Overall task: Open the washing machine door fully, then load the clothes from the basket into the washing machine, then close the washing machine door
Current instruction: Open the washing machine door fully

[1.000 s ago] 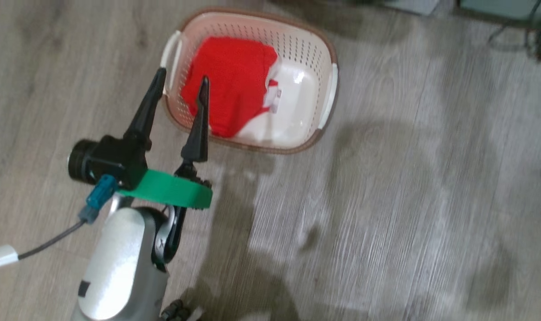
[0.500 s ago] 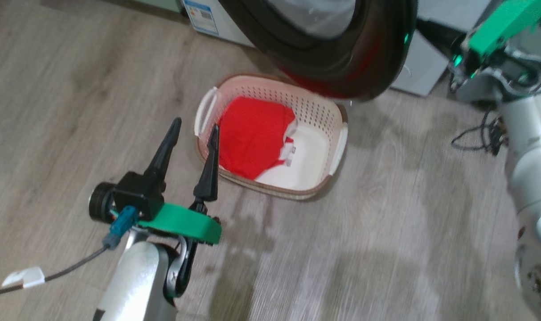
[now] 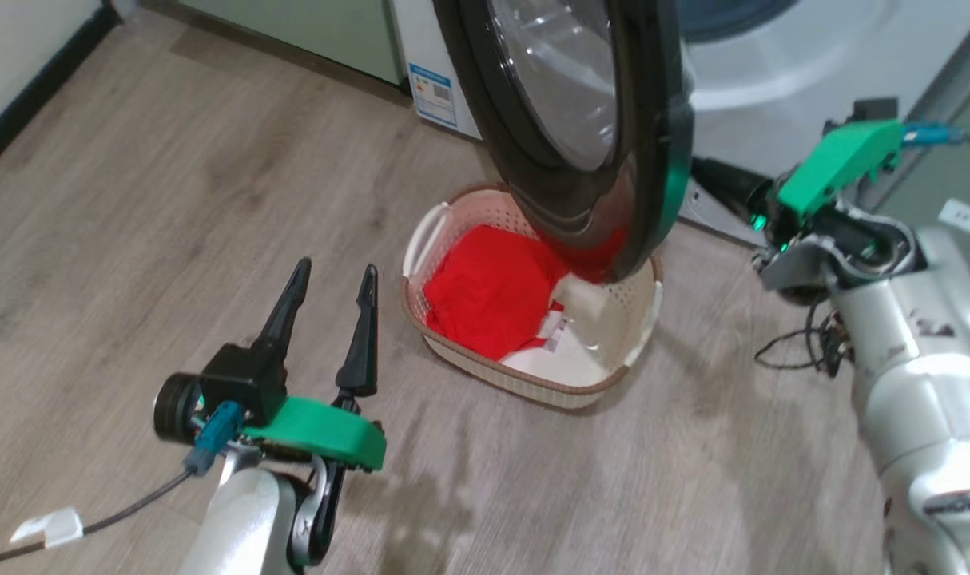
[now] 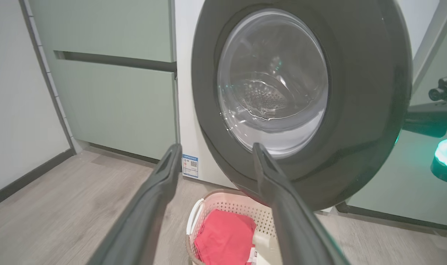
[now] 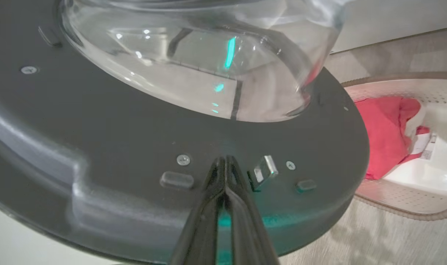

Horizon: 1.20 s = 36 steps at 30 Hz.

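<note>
— Item one, my left pincer (image 3: 335, 267)?
— Spread wide. The basket (image 3: 485, 375) sits just ahead to its right, with the red clothes (image 3: 489, 291) inside.
— Item two, my right pincer (image 5: 225, 162)?
— Pressed together, tips at the washing machine door (image 3: 653, 160) inner rim, beside the latch (image 5: 264, 172). The door stands open above the basket.

The right gripper (image 5: 225, 162) rises from six o'clock with its two dark fingers pressed together, their tips against the black inner face of the washing machine door (image 5: 109, 129), between a screw (image 5: 183, 159) just toward nine o'clock and a small metal latch (image 5: 264, 172) just toward three o'clock. The door's clear glass bowl (image 5: 194, 55) bulges across twelve o'clock, catching green glints. At three o'clock, past the door's edge, the basket (image 5: 400, 206) sits on the wood floor (image 5: 356, 243) with the red clothes (image 5: 382, 136) inside, a white label (image 5: 428, 147) at their three o'clock side.
</note>
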Tool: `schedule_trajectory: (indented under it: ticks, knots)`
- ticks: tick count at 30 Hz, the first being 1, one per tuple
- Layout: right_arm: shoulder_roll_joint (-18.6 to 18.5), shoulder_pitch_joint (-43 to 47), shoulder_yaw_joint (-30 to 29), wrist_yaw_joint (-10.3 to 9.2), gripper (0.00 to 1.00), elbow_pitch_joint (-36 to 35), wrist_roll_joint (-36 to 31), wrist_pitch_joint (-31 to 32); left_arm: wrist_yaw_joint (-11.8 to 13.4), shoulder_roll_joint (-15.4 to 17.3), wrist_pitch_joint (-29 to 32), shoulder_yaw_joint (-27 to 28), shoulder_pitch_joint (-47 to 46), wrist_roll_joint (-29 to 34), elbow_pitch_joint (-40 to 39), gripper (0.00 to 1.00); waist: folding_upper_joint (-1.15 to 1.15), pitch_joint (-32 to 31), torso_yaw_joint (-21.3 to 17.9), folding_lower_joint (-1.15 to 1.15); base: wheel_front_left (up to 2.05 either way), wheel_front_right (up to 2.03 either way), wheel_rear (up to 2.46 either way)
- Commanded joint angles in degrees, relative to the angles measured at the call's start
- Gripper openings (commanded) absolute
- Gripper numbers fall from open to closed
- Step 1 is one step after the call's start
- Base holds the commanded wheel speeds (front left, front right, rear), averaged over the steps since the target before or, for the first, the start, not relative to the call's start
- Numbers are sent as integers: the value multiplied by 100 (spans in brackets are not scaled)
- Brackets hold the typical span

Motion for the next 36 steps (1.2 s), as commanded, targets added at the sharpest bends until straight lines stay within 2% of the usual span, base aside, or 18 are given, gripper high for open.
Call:
schedule_trajectory:
  ticks: [1, 7, 15, 27, 36]
  knots:
    - [216, -30, 128, 6, 0, -248, 93, 25, 39, 72, -31, 247, -86, 34, -173, 100, 0, -118, 128, 1, 0, 0, 0]
    - [316, 341, 325, 6, 0, -388, 223, -18, 77, 72, -31, 339, -20, 216, -165, 100, 0, -286, 428, 1, 0, 0, 0]
    - [373, 509, 670, 6, 0, -605, 467, -197, 103, 72, -31, 402, 46, 162, -143, 100, 0, -340, 836, 1, 0, 0, 0]
    - [379, 280, 2117, 6, 0, -598, 1583, -602, 165, 72, -31, 606, 194, 170, -230, 100, 0, -261, 922, 1, 0, 0, 0]
    - [379, 22, 2884, 6, 0, -456, 2160, -962, 244, 72, -31, 682, 199, 134, -228, 100, 0, -303, 909, 1, 0, 0, 0]
